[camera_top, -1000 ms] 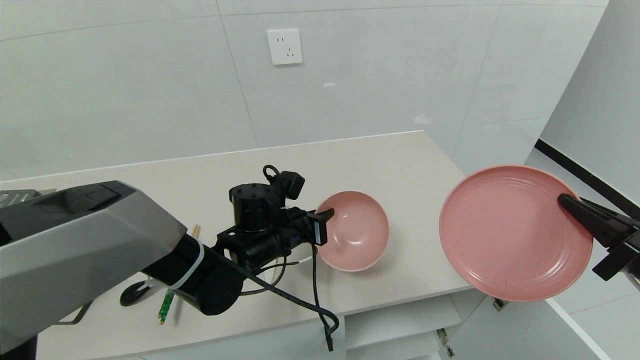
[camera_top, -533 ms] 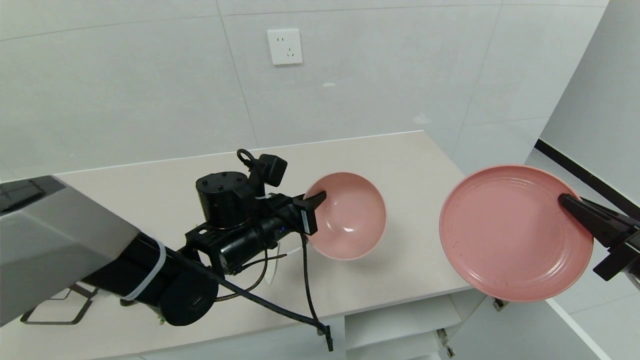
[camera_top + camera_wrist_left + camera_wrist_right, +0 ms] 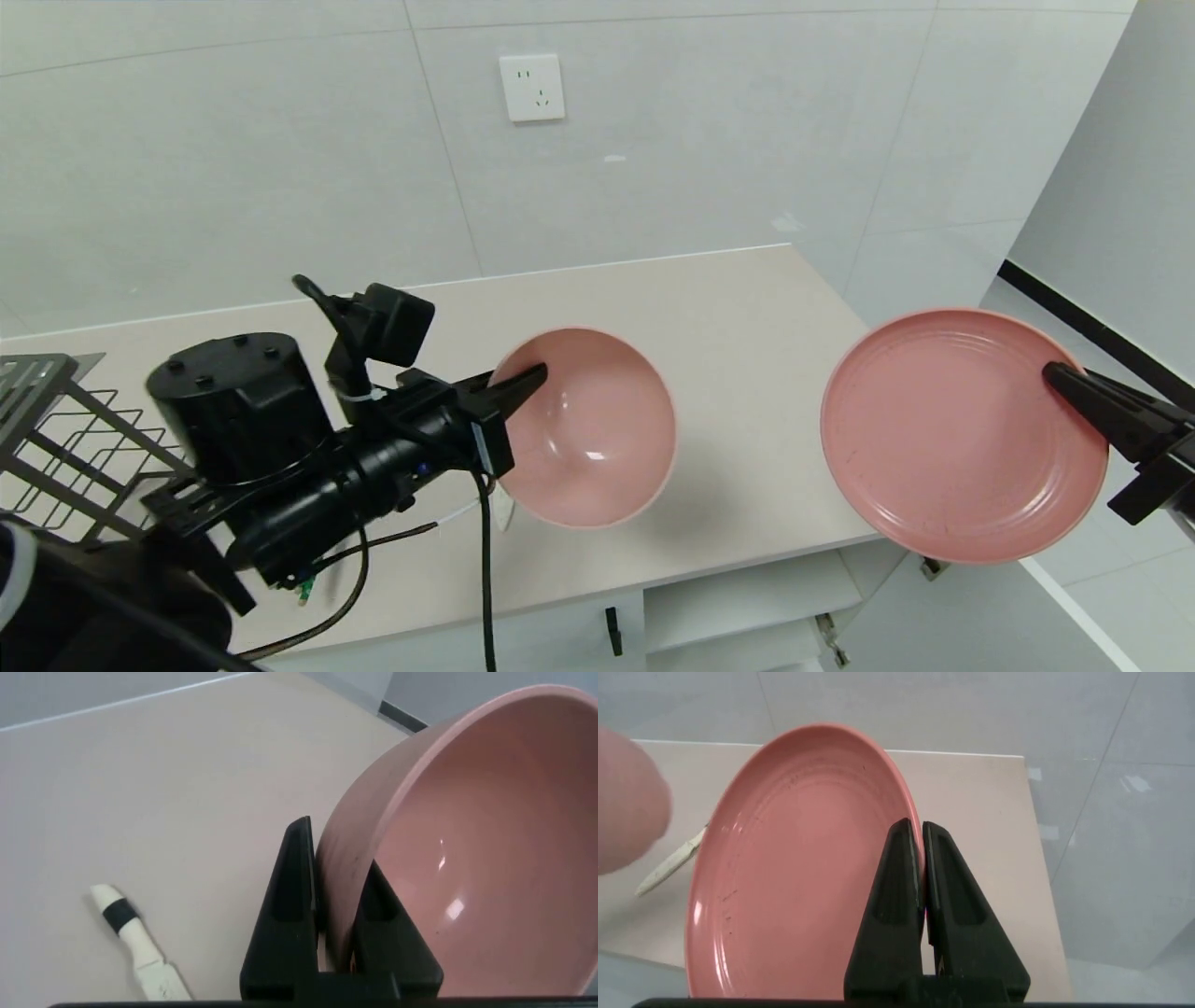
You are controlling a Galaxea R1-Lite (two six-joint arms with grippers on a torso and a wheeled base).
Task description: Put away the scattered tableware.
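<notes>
Left gripper (image 3: 527, 378) clenched on bowl (image 3: 588, 439), right gripper (image 3: 1053, 373) on plate (image 3: 952, 439); neither yet stowed; white-handled utensil (image 3: 140, 952) lies on counter (image 3: 747, 308).

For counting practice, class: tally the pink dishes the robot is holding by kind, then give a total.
bowl: 1
plate: 1
total: 2

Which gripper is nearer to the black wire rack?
Left. Left gripper, gripping the bowl, hangs mid-counter; right gripper, gripping the plate, is past the counter's end opposite the rack.
</notes>
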